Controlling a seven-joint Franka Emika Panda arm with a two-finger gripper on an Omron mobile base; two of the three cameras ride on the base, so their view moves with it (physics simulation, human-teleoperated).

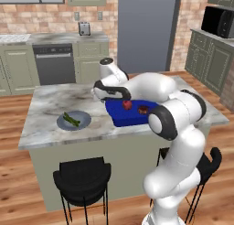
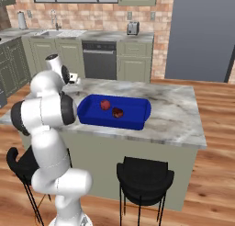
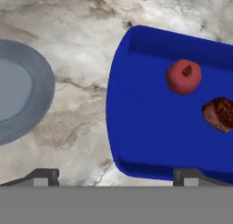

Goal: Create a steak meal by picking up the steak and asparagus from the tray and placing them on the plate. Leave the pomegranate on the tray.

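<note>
While over marble desk point(image 3: 86, 18) btwn plate point(image 3: 43, 89) & tray point(image 3: 136, 127), jaws wide open, empty; asparagus point(image 1: 71, 120) on plate; dark red-brown steak point(image 3: 219, 114) beside round pomegranate point(image 3: 183, 76) in tray; stools point(image 1: 82, 178) below

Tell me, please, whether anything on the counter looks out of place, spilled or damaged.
Nothing stands out. The asparagus lies on the plate. The pomegranate and the steak sit apart inside the tray, which rests flat on the marble counter. The claw is open and holds nothing.
</note>
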